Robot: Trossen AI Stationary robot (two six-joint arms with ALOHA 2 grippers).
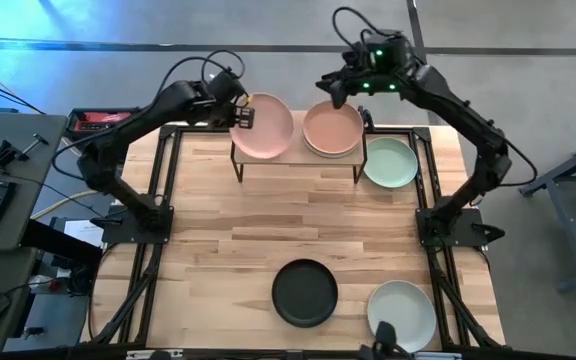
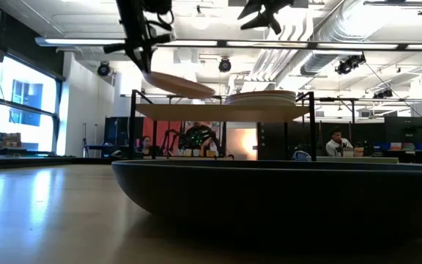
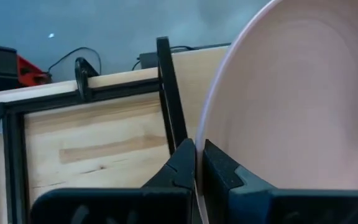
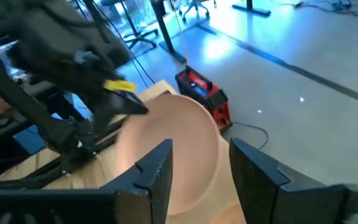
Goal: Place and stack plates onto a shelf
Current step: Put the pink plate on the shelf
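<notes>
Fingers of my left gripper (image 3: pixel 196 163) pinch the rim of a pink plate (image 1: pixel 265 125), tilted over the shelf (image 1: pixel 298 160) (left half). My right gripper (image 1: pixel 336 88) hangs partly open above the peach stack (image 1: pixel 333 128).

Light wooden counter (image 1: pixel 238 250) with black frame rails: on it we count one black round matte plate (image 1: pixel 305 292) near the front, one pale green round plate (image 1: pixel 401 314) just beside it, another pale green plate (image 1: pixel 389 162) beside the shelf. Small wooden-topped shelf on thin black legs (image 1: pixel 293 159), at the far edge: it carries a stack of peach round plates (image 1: pixel 332 130).
</notes>
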